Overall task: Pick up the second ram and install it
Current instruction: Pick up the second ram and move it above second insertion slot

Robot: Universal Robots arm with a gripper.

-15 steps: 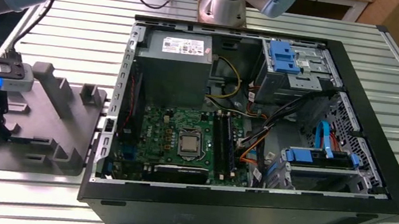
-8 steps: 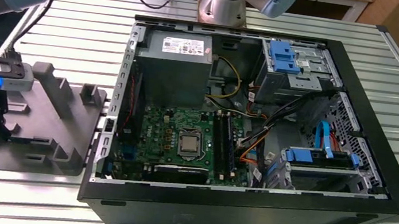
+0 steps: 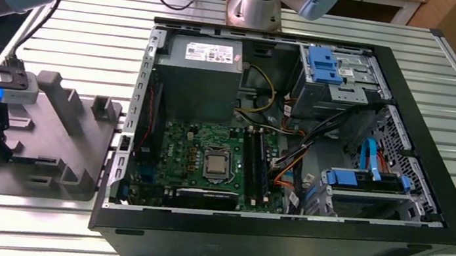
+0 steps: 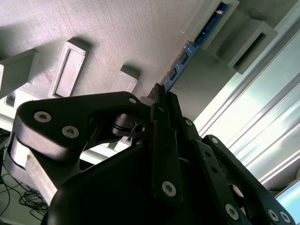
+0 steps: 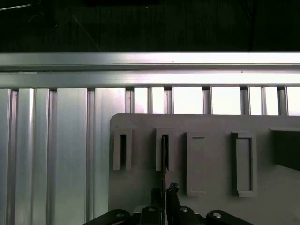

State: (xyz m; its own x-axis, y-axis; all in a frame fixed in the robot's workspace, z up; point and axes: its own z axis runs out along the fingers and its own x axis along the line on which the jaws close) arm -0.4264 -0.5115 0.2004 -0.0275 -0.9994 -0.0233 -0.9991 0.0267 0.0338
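jaws pinched narrow on the near end of the second ram (image 4: 180, 63), the gripper (image 4: 158, 96) sits at the grey holder (image 4: 117, 37) on the exterior view's left; the blue stick runs lengthwise straight away from it, far end slotted.

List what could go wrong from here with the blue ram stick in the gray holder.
1. The gripper is at one end of the second ram, whose other end sits in a gray holder slot. A pull off the stick's line could bind it.
2. The memory slots lie inside the case beside loose cables, which could snag on the way in.
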